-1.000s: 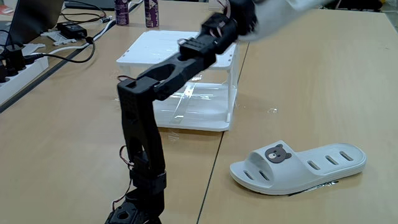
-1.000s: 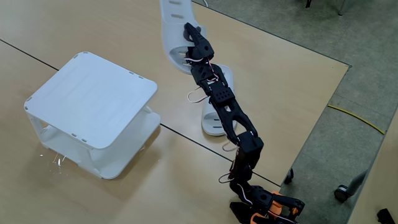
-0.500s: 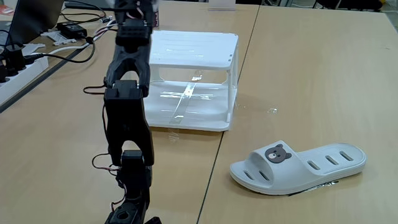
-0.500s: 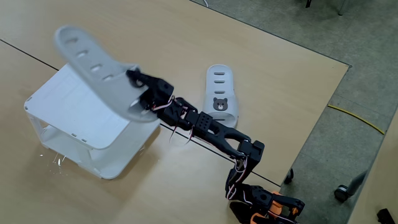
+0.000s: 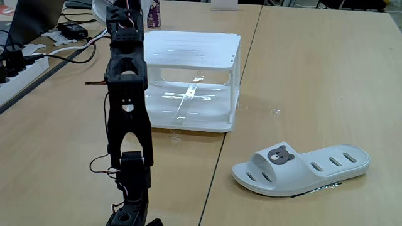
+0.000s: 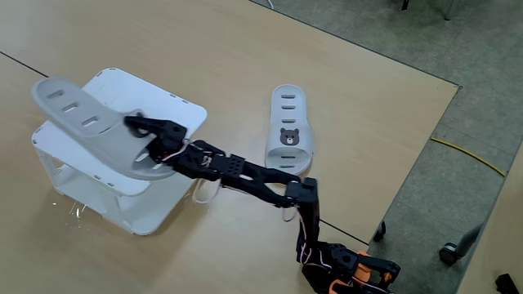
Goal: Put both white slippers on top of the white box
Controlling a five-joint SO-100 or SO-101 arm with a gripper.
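Note:
One white slipper hangs tilted over the white box, covering the left part of its slatted top. My gripper is shut on this slipper's strap end, with the black arm stretched high from its base at the table's front. I cannot tell whether the slipper touches the top. The other white slipper lies flat on the table to the right of the box, bear badge up. In the lower fixed view that slipper lies at the front right, the box stands behind, and the arm rises at the left.
A power strip, cables and a laptop crowd the far left of the table. A purple can stands behind the box. The table's right edge drops to grey floor with a yellow cable.
The arm has swung the held slipper from near the lying slipper leftward over the box. In the last half second it went further left over the top.

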